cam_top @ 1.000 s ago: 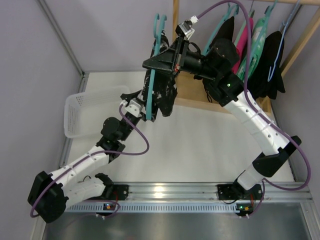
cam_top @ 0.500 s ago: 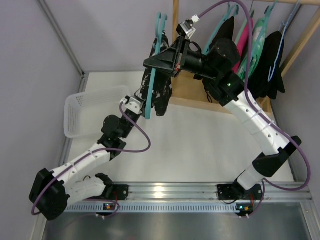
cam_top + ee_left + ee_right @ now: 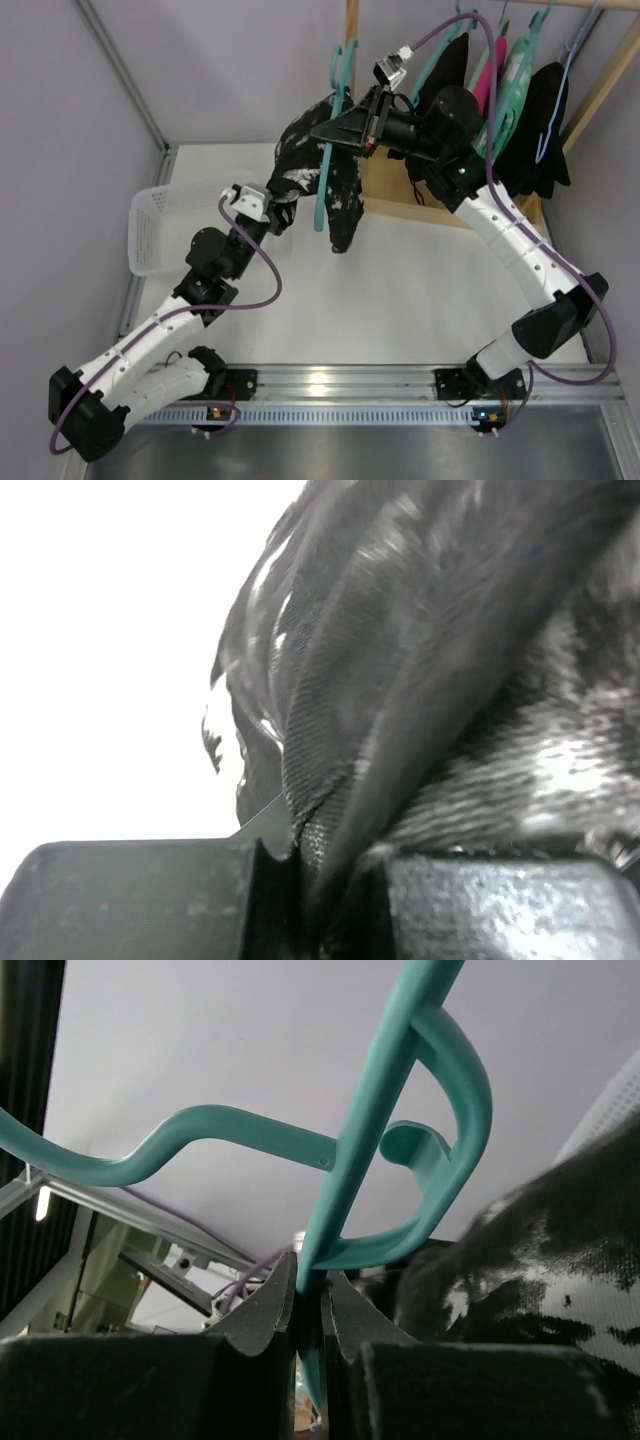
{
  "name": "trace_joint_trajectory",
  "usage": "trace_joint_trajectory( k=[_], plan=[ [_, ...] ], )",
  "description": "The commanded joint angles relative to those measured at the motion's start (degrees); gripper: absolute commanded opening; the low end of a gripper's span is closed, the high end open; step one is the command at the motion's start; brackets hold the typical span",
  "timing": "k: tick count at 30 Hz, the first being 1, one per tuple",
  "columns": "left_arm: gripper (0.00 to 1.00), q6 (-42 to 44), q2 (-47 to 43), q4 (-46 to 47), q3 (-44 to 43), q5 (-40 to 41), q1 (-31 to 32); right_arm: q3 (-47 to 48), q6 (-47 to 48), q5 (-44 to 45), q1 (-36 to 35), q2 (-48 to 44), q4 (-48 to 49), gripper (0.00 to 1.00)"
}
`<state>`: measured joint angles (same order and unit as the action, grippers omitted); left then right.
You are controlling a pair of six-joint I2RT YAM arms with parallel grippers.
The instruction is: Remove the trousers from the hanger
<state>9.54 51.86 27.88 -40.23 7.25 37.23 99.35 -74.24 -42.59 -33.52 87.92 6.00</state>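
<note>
The trousers [image 3: 300, 165], black with white marbling, hang over the teal hanger [image 3: 322, 195] high above the table. My right gripper [image 3: 330, 132] is shut on the hanger's bar just below the hook. In the right wrist view the hanger [image 3: 380, 1090] passes between the closed jaws of this gripper [image 3: 310, 1325], with the trousers [image 3: 540, 1260] at the right. My left gripper [image 3: 285, 212] is shut on the lower left edge of the trousers. The left wrist view shows the trousers' fabric [image 3: 450, 680] pinched between that gripper's [image 3: 320, 890] jaws.
A white basket [image 3: 150, 225] lies at the table's left edge. Behind my right arm stands a wooden rack [image 3: 352, 40] holding several teal hangers with black, pink and green clothes [image 3: 520, 90]. Its wooden base [image 3: 395, 195] sits under the trousers' right side.
My left gripper has shut on the trousers and drawn their edge leftward. The right arm has carried the hanger to the right, so the fabric now spreads wider between them.
</note>
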Motion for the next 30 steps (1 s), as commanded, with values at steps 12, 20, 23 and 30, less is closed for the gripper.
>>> trace_joint_trajectory(
  k=[12,20,23,30],
  plan=[
    [0.01,-1.3,-6.4,-1.5,-3.3,-3.5,0.2,0.1,4.8,0.2,4.0,-2.8,8.5,0.0],
    [0.36,-4.3,-7.7,-4.1,-0.4,-8.8,0.2,7.5,4.1,1.5,3.5,-2.4,7.3,0.0],
    [0.52,-5.1,-7.1,-4.2,-1.3,-12.3,0.2,8.1,3.9,1.6,3.0,-2.2,7.3,0.0],
    [0.65,-8.9,-2.4,-4.1,-7.5,-13.9,0.2,7.4,2.8,1.9,2.0,-2.1,8.1,0.0]
  ],
)
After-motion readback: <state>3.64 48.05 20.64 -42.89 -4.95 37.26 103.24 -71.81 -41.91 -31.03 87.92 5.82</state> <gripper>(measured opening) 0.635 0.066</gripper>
